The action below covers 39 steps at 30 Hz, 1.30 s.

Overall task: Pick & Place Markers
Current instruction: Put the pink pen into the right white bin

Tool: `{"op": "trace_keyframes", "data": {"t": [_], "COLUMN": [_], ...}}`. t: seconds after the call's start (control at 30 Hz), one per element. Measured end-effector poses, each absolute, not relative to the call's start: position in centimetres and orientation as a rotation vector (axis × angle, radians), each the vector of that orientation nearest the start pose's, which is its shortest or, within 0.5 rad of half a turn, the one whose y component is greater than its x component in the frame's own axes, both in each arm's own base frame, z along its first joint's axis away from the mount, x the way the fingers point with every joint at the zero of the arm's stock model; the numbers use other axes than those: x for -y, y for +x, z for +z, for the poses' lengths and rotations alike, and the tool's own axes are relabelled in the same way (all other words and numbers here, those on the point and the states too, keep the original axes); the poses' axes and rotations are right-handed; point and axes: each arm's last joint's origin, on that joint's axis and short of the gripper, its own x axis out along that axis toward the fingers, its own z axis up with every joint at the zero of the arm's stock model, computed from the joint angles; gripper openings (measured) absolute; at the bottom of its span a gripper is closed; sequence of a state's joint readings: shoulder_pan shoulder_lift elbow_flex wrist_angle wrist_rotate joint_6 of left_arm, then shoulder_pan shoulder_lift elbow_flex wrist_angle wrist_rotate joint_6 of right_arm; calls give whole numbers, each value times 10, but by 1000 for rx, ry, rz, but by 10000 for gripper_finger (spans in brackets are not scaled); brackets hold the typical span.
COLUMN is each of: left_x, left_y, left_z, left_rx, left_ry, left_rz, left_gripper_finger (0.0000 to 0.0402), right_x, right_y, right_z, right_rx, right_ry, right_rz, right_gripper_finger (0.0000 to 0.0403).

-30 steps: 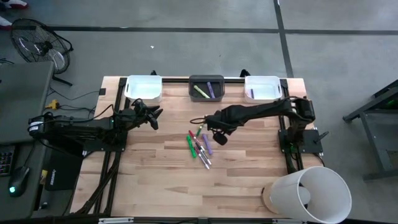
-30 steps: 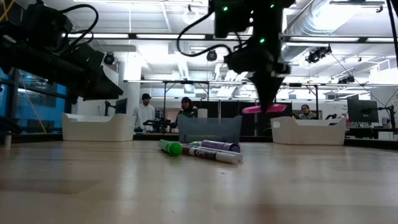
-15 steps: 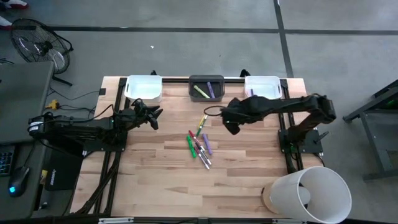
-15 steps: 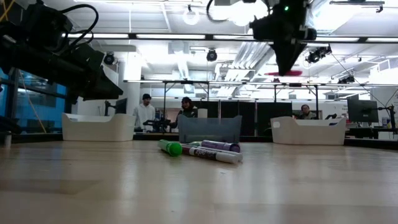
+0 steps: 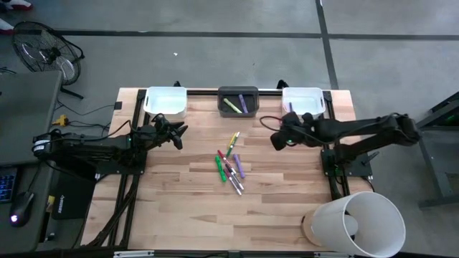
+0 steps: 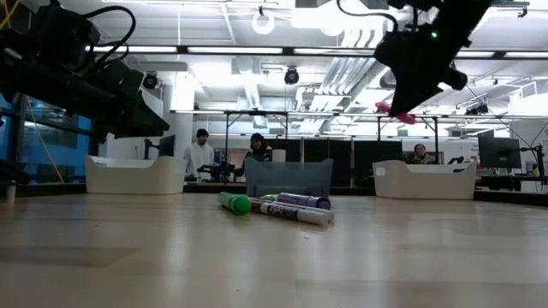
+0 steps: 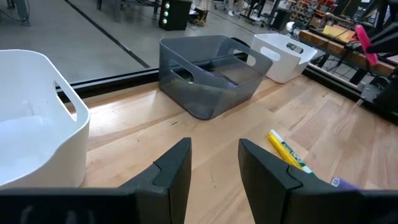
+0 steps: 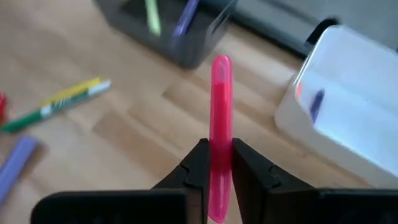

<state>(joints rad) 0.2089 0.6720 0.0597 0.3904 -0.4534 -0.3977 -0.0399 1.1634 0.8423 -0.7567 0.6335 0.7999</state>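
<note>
Right end effector (image 8: 215, 163): clamped on slim pink marker (image 8: 220, 118), aloft near white plastic bin (image 5: 302, 101) at 1 o'clock. Grey bin (image 5: 238, 100) at 12: two markers stowed. Loose markers (image 5: 229, 161) mid-counter: several outstanding. Left end effector (image 7: 214, 163): open, idle at 9.

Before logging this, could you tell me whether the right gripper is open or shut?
Shut: the right gripper clamps the pink marker between its fingers.

Pink marker (image 8: 221, 124), grey bin (image 5: 238, 101)
</note>
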Motion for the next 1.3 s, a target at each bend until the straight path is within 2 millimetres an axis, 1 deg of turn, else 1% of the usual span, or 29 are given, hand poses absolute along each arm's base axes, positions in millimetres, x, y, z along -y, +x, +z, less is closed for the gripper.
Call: {"op": "trace_keyframes", "data": {"t": [0.13, 0.33, 0.47, 0.6, 0.8, 0.97, 1.13, 1.3], "left_x": [-41, -41, -41, -41, -41, -41, -41, -41], "left_y": [134, 134, 134, 134, 134, 134, 134, 134], "left_z": [155, 156, 155, 156, 156, 156, 156, 155], "left_rx": [-90, -90, -90, -90, -90, -90, -90, -90], "left_ry": [-354, -354, -354, -354, -354, -354, -354, -354], "left_rz": [695, 695, 695, 695, 695, 695, 695, 695], "left_gripper_finger": [131, 131, 131, 131, 131, 131, 131, 131], "right_x": [28, 32, 34, 40, 61, 81, 102, 125], "right_y": [201, 197, 195, 193, 187, 181, 173, 166], "right_z": [235, 221, 214, 212, 209, 209, 208, 199], "right_rx": [-580, -401, -348, -317, -276, -274, -303, -389], "right_ry": [317, 197, 158, 182, 291, 314, 314, 353], "right_rz": [-1028, -1136, -1203, -1255, -1354, -1431, -1510, -1535], "right_gripper_finger": [47, 39, 42, 48, 41, 45, 49, 42]}}
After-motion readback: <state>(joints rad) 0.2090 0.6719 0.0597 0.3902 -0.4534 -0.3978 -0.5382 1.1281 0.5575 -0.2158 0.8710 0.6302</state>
